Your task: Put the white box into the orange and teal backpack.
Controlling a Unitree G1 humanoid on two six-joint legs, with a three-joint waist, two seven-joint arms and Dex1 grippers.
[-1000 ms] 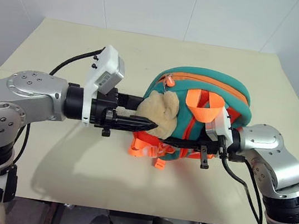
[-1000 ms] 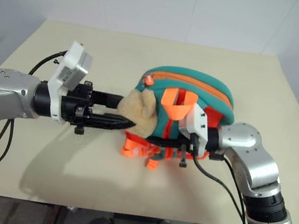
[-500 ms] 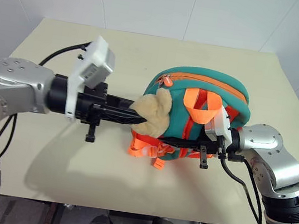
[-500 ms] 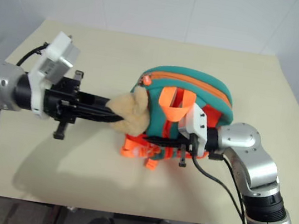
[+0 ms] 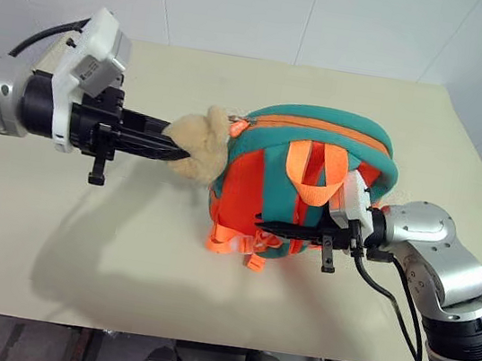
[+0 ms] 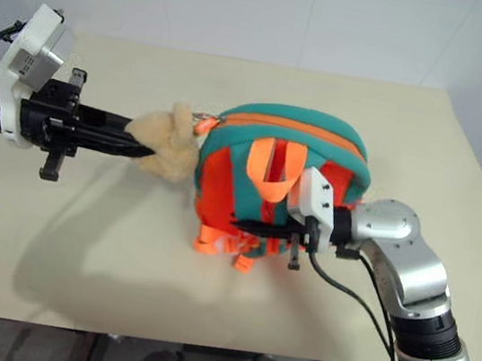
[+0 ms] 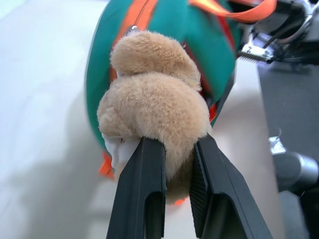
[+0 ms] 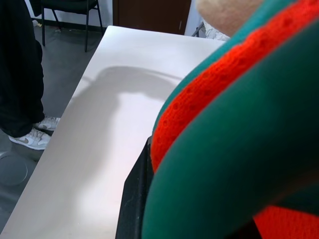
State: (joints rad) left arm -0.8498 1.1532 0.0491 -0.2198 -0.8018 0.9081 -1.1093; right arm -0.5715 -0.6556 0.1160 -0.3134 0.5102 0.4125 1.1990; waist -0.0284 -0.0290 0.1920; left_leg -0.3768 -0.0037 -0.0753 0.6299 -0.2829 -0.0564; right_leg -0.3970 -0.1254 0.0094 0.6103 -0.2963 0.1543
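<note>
Our left end effector [image 7: 178,164] reaches in level, pinching the plush toy [image 5: 197,142] on the orange and teal backpack [image 5: 315,169]. Right end effector [image 5: 261,228] is clamped on the backpack's near side; zipper looks closed.

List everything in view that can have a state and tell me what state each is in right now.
orange and teal backpack: upright on the table, zipper closed.
plush toy: pulled out sideways from the backpack, pinched in the left jaws.
left gripper: shut on the plush toy.
right gripper: shut on the backpack's near side.
table: carrying the backpack.
</note>
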